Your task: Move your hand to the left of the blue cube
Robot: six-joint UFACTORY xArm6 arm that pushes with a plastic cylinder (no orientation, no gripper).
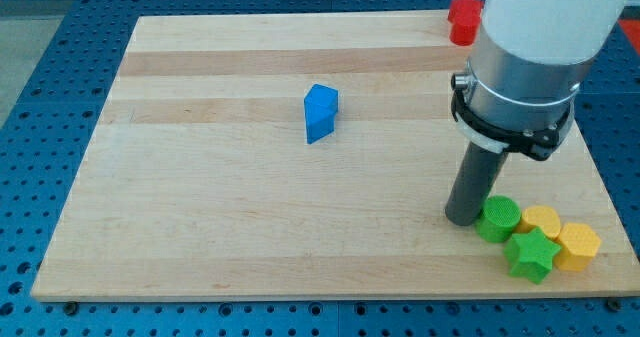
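Note:
The blue block (321, 112), an angular pentagon-like shape rather than a plain cube, lies on the wooden board (200, 177) a little above and left of the middle. My tip (464, 217) rests on the board at the lower right, far to the right of and below the blue block. It touches or nearly touches the left side of a green cylinder (498, 219).
Next to the green cylinder lie a green star (531, 255), a yellow cylinder (543, 221) and a yellow hexagonal block (579, 245), near the board's lower right corner. A red block (464, 19) sits at the top right edge, partly hidden by the arm (535, 47).

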